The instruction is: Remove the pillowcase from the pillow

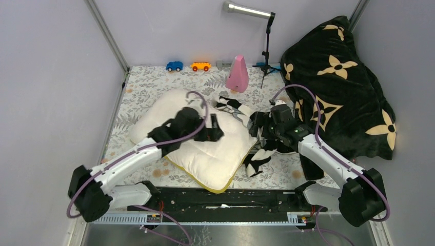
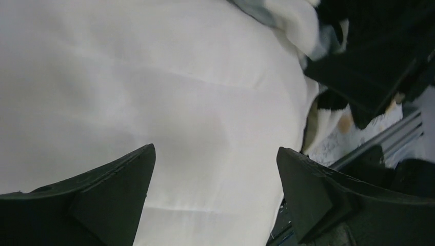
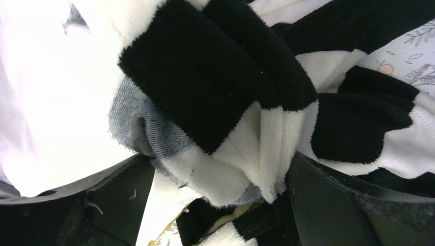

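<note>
The cream-white pillow [image 1: 205,151] with a yellow edge band lies mid-table, mostly bare. The black and cream striped pillowcase [image 1: 259,154] is bunched at its right side, and a part reaches to the pillow's far corner. My left gripper [image 1: 214,130] is open, low over the bare pillow [image 2: 154,92], with nothing between its fingers [image 2: 123,184]. My right gripper [image 1: 260,132] is at the pillow's right edge. Its jaws stand wide apart around a thick fold of the pillowcase [image 3: 231,102], with a gap at the left finger [image 3: 102,200]. The pillow [image 3: 46,102] shows at the left of that view.
A black plush blanket with tan flowers [image 1: 338,87] is heaped at the back right, close to my right arm. A pink cone [image 1: 237,74], a lamp stand [image 1: 267,51], a blue toy car [image 1: 174,65] and an orange one [image 1: 200,66] stand along the back. Walls enclose the floral cloth [image 1: 149,87].
</note>
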Action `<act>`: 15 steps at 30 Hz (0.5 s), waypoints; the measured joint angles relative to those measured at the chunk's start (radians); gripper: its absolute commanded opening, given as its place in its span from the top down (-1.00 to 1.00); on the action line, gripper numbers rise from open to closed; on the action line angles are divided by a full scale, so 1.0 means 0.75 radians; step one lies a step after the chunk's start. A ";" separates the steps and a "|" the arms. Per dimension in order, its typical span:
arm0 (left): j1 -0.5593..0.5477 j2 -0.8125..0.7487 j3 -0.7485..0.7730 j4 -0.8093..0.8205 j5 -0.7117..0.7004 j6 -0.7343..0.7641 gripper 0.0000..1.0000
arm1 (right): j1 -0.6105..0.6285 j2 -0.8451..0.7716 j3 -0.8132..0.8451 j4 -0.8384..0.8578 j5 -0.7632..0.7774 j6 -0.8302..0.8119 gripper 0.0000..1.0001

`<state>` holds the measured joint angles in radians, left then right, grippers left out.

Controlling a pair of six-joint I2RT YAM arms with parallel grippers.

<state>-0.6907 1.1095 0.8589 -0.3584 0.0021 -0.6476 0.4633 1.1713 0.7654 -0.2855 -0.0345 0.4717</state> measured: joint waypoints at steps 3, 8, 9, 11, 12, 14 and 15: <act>-0.169 0.107 0.062 0.020 -0.058 0.070 -0.98 | 0.001 -0.003 -0.001 0.009 0.056 0.043 -0.99; -0.354 0.321 0.190 0.021 -0.121 0.188 -0.98 | 0.001 -0.069 -0.032 0.041 0.147 0.101 -0.99; -0.377 0.359 0.212 0.021 -0.129 0.202 -0.98 | 0.001 -0.081 -0.035 0.044 0.161 0.107 -0.99; -0.427 0.448 0.267 0.010 -0.160 0.229 -0.98 | 0.000 -0.103 -0.042 0.052 0.187 0.119 -0.99; -0.446 0.493 0.296 -0.002 -0.176 0.238 -0.98 | 0.000 -0.108 -0.045 0.060 0.198 0.125 -0.99; -0.469 0.571 0.349 -0.036 -0.212 0.242 -0.98 | 0.000 -0.112 -0.056 0.074 0.203 0.136 -0.99; -0.473 0.616 0.385 -0.070 -0.229 0.242 -0.98 | 0.001 -0.115 -0.066 0.084 0.203 0.143 -0.99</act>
<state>-1.0454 1.5719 1.1477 -0.4107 -0.1699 -0.4660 0.4637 1.0847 0.7158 -0.2226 0.1181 0.5793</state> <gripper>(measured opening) 0.989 0.993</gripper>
